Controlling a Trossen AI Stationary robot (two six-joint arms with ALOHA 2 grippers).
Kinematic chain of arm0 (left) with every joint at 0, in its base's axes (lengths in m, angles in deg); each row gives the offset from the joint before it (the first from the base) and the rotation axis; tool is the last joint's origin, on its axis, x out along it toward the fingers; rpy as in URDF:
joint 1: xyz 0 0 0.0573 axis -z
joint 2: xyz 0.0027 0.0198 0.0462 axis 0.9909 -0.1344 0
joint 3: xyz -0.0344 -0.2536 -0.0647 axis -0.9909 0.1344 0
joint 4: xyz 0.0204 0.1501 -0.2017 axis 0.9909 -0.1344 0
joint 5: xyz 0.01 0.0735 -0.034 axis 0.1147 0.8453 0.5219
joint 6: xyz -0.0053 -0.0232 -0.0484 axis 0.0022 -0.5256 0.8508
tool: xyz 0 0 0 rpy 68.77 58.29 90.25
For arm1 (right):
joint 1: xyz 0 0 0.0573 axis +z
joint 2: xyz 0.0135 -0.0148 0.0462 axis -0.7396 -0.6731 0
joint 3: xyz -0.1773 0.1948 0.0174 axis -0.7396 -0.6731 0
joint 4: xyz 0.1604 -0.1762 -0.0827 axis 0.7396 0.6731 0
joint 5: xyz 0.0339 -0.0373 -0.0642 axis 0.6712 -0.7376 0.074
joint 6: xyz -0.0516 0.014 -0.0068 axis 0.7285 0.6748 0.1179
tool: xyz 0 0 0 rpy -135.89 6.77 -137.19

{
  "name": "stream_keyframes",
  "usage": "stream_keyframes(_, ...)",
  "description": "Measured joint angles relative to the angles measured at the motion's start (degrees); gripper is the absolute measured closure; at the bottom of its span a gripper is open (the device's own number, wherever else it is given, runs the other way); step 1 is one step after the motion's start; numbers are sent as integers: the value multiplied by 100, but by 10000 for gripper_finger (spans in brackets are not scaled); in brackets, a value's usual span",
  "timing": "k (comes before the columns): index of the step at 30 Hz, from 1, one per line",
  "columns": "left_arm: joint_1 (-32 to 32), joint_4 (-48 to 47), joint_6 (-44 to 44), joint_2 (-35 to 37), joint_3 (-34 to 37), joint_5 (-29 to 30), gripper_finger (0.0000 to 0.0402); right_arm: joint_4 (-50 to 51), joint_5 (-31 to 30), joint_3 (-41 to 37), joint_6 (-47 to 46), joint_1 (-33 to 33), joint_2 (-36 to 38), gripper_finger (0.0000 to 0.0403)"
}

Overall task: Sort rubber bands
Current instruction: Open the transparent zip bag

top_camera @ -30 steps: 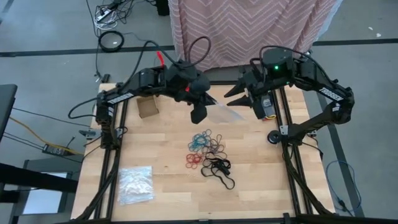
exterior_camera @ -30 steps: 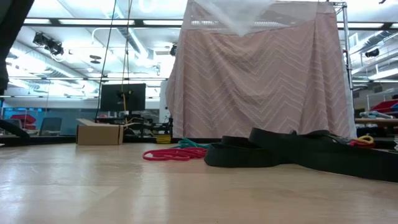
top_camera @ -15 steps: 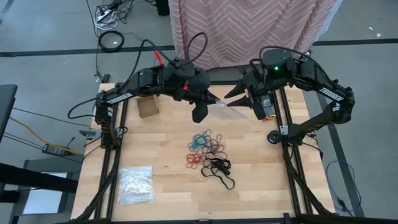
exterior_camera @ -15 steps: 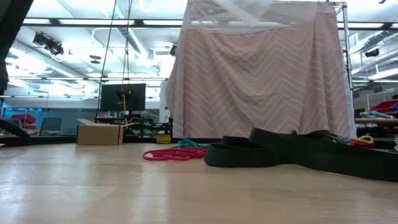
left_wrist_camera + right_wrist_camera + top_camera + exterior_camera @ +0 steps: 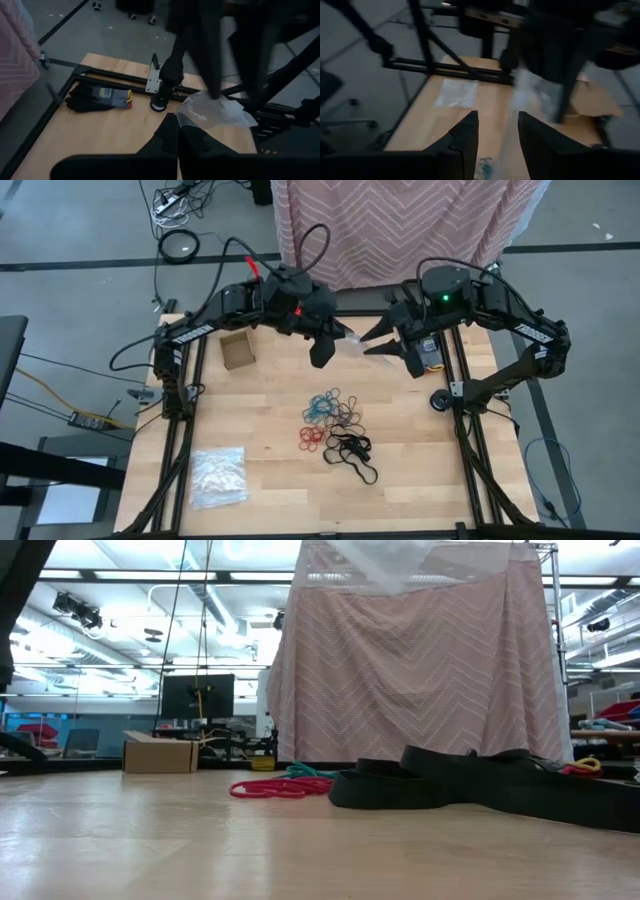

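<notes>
Left gripper [image 5: 320, 352] clamped on a clear bag [image 5: 352, 346], lifted over the bench's [image 5: 250, 430] far edge. Right gripper [image 5: 385, 340] parted, at the bag's other end. Rubber bands [image 5: 335, 425] heaped mid-bench. Second bag [image 5: 218, 476] near the front-left corner.

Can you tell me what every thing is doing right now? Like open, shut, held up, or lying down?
left gripper: shut on the clear bag, raised over the table.
clear bag: held up in the air.
right gripper: open, beside the clear bag.
rubber bands: lying in a loose pile, unsorted.
second bag: lying flat on the table.
cardboard box: open, sitting upright.
</notes>
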Motion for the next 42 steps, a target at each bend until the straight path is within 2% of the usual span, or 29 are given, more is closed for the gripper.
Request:
stream_keyframes(7, -10, 385, 282, 0, 0, -360, 401, -208, -473, 0, 62, 2, -11, 283)
stream_keyframes(16, -94, 101, 384, 2, 0, -508, 401, -264, -730, 0, 168, -3, -17, 340)
stream_keyframes(24, -186, -109, 385, 25, 0, -1081, 401, -160, -728, 0, 407, -4, -9, 333)
stream_keyframes(32, -198, -300, 276, 311, 0, -1022, 401, 343, -697, 0, 222, 36, 2, 328)
stream_keyframes(37, -222, -218, 242, 513, 0, -371, 401, 323, -665, 0, 77, 306, 2, 329)
stream_keyframes(39, -245, -22, 277, 565, 0, -176, 401, 210, -996, 0, 172, 451, 2, 329)
stream_keyframes(42, -263, 244, 383, 577, 0, -122, 401, -34, -1809, 0, 497, 654, -13, 326)
